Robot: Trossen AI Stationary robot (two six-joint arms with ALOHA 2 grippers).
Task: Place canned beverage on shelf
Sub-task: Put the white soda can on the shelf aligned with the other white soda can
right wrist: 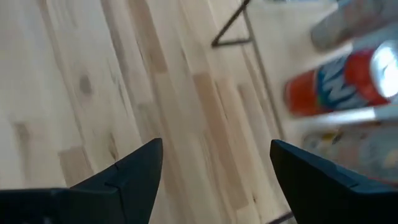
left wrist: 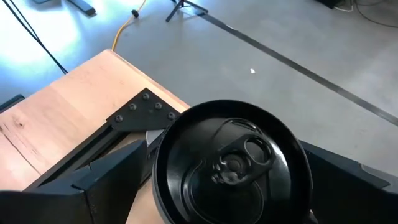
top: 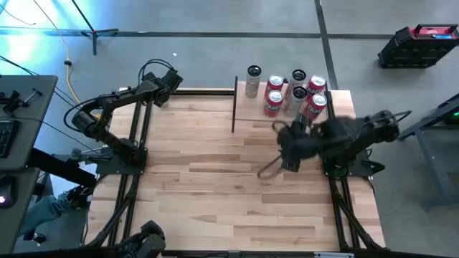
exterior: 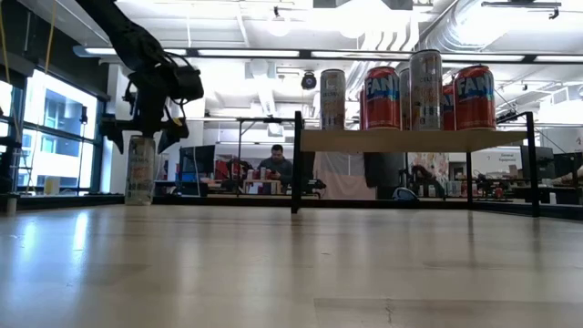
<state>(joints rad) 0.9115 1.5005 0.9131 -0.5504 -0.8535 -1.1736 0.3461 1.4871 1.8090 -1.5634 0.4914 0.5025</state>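
While the left gripper [top: 166,79] hangs over the far left corner of the tabletop [top: 208,179], its fingers [left wrist: 99,180] stand spread to either side of an upright can [exterior: 139,169]; the left wrist view looks straight down on that can's dark lid with its pull tab, a finger on each flank. Whether the pads touch the can wall cannot be told. Low view: can base rests on the tabletop, pale patterned wall, gripper around its top.

Right gripper [top: 285,161] sits over the tabletop, just in front of the shelf [top: 247,111], tilted down toward the wood. Its fingers [right wrist: 130,174] are apart with only bare planks between them; nothing held.

Shelf stands at the far right of the tabletop, pale board on thin black uprights. On it, a cluster of about 7 upright cans: at least 4 red-orange ones [top: 275,84] and pale silver ones [top: 253,80] among them. In the low view the cans stand in a row on the raised board.

Beyond the table, a seated person [exterior: 276,164] at a desk in the room behind
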